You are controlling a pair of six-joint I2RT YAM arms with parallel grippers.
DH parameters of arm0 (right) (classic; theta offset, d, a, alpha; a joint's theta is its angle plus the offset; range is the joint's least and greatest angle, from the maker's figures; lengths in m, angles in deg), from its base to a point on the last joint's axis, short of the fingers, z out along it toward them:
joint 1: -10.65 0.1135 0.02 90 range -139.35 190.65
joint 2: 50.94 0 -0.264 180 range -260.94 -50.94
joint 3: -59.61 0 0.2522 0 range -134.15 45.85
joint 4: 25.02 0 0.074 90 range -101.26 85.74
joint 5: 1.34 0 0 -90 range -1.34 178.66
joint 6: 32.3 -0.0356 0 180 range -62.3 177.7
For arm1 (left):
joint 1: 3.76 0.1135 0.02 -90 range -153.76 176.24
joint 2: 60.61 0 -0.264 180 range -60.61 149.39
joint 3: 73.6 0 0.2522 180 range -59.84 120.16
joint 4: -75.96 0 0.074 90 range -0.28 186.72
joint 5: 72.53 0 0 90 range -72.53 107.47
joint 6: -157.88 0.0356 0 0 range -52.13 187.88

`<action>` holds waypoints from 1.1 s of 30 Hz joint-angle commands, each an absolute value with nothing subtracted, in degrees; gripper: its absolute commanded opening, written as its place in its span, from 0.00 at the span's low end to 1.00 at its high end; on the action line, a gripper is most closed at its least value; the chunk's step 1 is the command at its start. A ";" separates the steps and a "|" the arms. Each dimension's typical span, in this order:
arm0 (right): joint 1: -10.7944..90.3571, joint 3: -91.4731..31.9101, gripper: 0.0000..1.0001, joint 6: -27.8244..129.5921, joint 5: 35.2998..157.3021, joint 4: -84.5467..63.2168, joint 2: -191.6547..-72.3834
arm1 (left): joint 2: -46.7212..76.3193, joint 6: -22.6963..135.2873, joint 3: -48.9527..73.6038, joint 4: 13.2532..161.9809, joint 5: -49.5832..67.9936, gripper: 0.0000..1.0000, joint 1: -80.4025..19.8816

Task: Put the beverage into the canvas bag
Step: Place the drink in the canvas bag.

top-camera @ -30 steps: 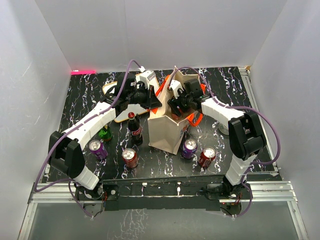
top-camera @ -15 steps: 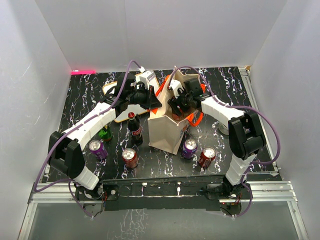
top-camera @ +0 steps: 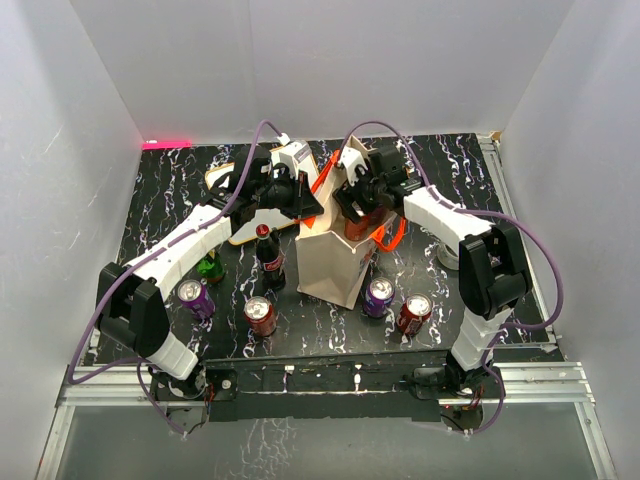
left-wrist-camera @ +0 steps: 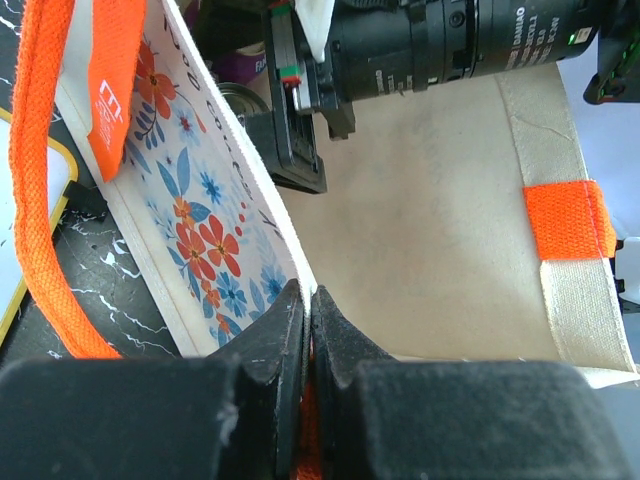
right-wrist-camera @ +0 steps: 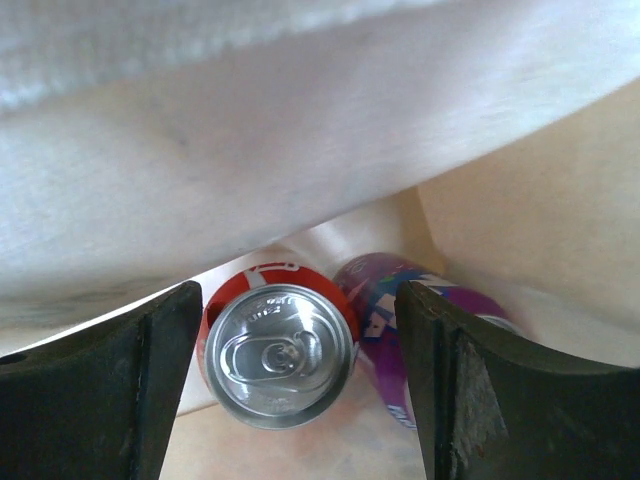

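The canvas bag (top-camera: 333, 262) stands mid-table, beige with orange handles (left-wrist-camera: 45, 170). My left gripper (left-wrist-camera: 308, 300) is shut on the bag's left rim (top-camera: 305, 205) and holds its mouth open. My right gripper (top-camera: 362, 200) is down inside the bag, open, with its jaws wide and nothing between them. Looking down past its fingers (right-wrist-camera: 150, 370), I see a red can (right-wrist-camera: 280, 355) standing upright on the bag's floor, clear of both fingers. A purple can (right-wrist-camera: 400, 330) lies beside it, touching it.
In front of the bag stand a cola bottle (top-camera: 268, 255), a green bottle (top-camera: 210, 268), two purple cans (top-camera: 196, 297) (top-camera: 378, 296) and two red cans (top-camera: 260, 316) (top-camera: 414, 313). A white board with an orange-brown frame (top-camera: 238, 222) lies behind the left arm.
My right gripper has lifted a little inside the bag, and its jaws have spread wider. The left arm and the bag have not moved.
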State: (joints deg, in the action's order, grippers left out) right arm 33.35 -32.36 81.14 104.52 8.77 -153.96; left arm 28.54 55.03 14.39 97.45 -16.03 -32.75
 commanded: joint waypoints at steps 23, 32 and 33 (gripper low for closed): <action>32.36 -40.55 0.82 79.32 102.46 9.71 -145.12 | 25.35 55.48 14.38 99.34 -18.13 0.00 -32.90; 32.32 -42.45 0.81 78.54 102.83 12.08 -141.47 | 25.53 55.13 14.60 99.25 -18.39 0.00 -32.93; 32.30 -42.54 0.81 78.45 102.96 12.47 -140.91 | 25.53 55.13 14.72 99.29 -18.38 0.00 -32.92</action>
State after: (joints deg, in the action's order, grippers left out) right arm 32.61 -39.03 79.59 103.14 12.16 -145.52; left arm 28.45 54.92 14.42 97.47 -16.16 -32.75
